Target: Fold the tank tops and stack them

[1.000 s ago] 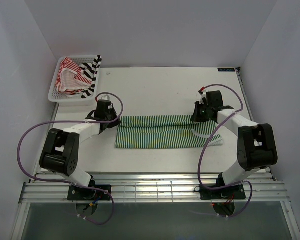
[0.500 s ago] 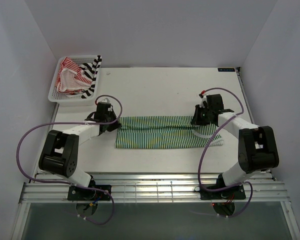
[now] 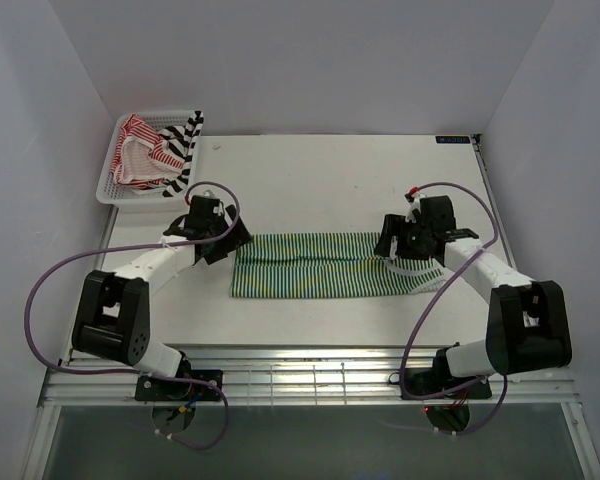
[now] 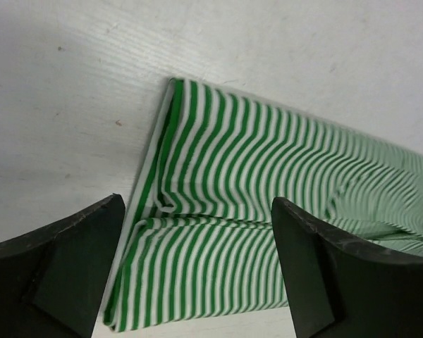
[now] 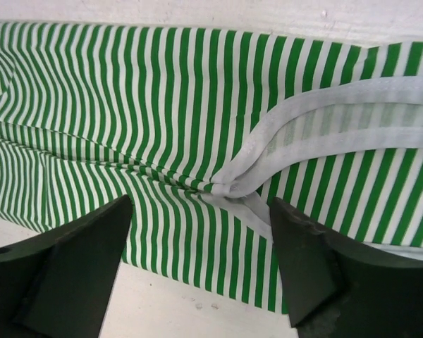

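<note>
The green-and-white tank top [image 3: 310,265] lies flat on the table as a long band folded lengthwise, its white straps [image 5: 324,120] at the right end. My left gripper [image 3: 230,240] hovers open over the band's left end [image 4: 268,155], its fingers wide apart with nothing between them [image 4: 197,211]. My right gripper [image 3: 388,245] hovers open over the right end [image 5: 127,91], also holding nothing [image 5: 201,211]. The red-and-white tank top [image 3: 138,150] and the black-and-white tank top [image 3: 185,140] lie crumpled in the basket.
The white mesh basket [image 3: 108,190] stands at the table's back left corner. White walls close in the table on the left, back and right. A metal rail [image 3: 310,380] runs along the near edge by the arm bases.
Both grippers have gone from shut to open and let go of the green-and-white top's folded edge. Both have lifted slightly off the cloth, which now lies still.
</note>
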You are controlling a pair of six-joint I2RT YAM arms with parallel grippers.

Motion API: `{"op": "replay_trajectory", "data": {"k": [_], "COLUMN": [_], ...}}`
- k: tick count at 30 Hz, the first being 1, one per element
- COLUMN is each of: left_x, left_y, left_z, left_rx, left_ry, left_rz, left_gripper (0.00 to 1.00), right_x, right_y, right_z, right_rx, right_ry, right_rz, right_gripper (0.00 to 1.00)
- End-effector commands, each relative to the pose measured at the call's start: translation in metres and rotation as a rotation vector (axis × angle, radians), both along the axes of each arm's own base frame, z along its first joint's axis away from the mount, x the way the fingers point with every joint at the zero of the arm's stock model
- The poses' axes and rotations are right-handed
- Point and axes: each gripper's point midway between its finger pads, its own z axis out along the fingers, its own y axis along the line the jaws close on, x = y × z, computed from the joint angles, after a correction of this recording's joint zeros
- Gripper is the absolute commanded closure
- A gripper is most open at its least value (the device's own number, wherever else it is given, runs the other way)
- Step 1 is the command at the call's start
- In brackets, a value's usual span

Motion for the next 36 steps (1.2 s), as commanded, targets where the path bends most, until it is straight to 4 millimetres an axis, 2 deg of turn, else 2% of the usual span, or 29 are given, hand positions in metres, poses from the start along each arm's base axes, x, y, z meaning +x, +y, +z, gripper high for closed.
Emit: {"op": "replay_trajectory", "data": {"k": [1,2,5,7,10,11,12,13,15,21,22,27,36], "left_x": [0.02,0.023,0.035,0.044,0.048,0.051,0.052,0.052,0.051,0.039,0.038,0.029,0.022], "left_y": [-0.006,-0.008,-0.025,-0.037,-0.06,-0.068,-0.071,-0.075,-0.077,-0.072,-0.072,-0.061,-0.052], "left_z": [0.057,0.063,0.078,0.077,0.068,0.058,0.053,0.048,0.03,-0.001,-0.004,-0.021,-0.032], "left_rx": [-0.036,-0.042,-0.083,-0.095,-0.125,-0.128,-0.133,-0.137,-0.132,-0.117,-0.115,-0.068,-0.033], "left_ry": [-0.123,-0.136,-0.163,-0.155,-0.125,-0.101,-0.09,-0.079,-0.035,0.041,0.045,0.085,0.117], "left_rz": [0.008,0.001,-0.047,-0.083,-0.148,-0.165,-0.174,-0.183,-0.186,-0.165,-0.162,-0.137,-0.112], "left_gripper": [0.02,0.02,0.02,0.02,0.02,0.02,0.02,0.02,0.02,0.02,0.02,0.02,0.02], "right_x": [0.019,0.027,0.045,0.063,0.088,0.095,0.101,0.11,0.116,0.101,0.1,0.084,0.061], "right_y": [-0.003,-0.003,-0.007,-0.012,-0.02,-0.023,-0.026,-0.031,-0.037,-0.056,-0.073,-0.098,-0.106], "right_z": [0.045,0.056,0.065,0.068,0.066,0.064,0.051,0.055,0.04,0.01,0.007,-0.015,-0.052], "right_rx": [0.007,0.013,-0.004,-0.001,0.025,0.025,0.018,0.022,0.028,0.001,0.001,-0.023,-0.033], "right_ry": [-0.114,-0.145,-0.164,-0.161,-0.14,-0.14,-0.107,-0.114,-0.073,0.011,0.017,0.072,0.16], "right_rz": [-0.042,-0.05,-0.092,-0.128,-0.157,-0.16,-0.169,-0.181,-0.192,-0.238,-0.276,-0.332,-0.356], "right_gripper": [0.13,0.04,0.1,0.1,0.1,0.1,0.1,0.1,0.1,0.1,0.1,0.1,0.1]}}
